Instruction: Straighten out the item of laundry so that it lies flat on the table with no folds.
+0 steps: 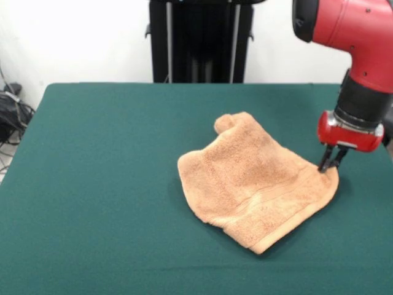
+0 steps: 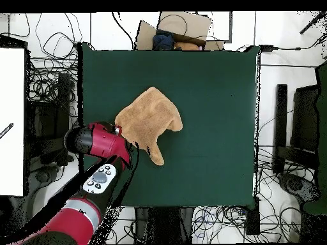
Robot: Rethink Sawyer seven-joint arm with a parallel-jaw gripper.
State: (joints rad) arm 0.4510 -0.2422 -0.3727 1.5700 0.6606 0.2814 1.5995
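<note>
Green table point(image 1: 92, 184) holds a rumpled, folded towel point(image 1: 252, 178); the gripper point(image 1: 330, 163), fingers nearly together, pinches the towel's corner at the arm's side.

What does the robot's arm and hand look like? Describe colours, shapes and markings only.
The arm has glossy red rounded casings joined by a black cylindrical wrist, ending in a red collar. The hand is small, with thin dark fingers. In the overhead view a grey panel with dark buttons sits on the arm.

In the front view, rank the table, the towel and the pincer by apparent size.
1. table
2. towel
3. pincer, clearly smallest, at the towel's right corner.
</note>
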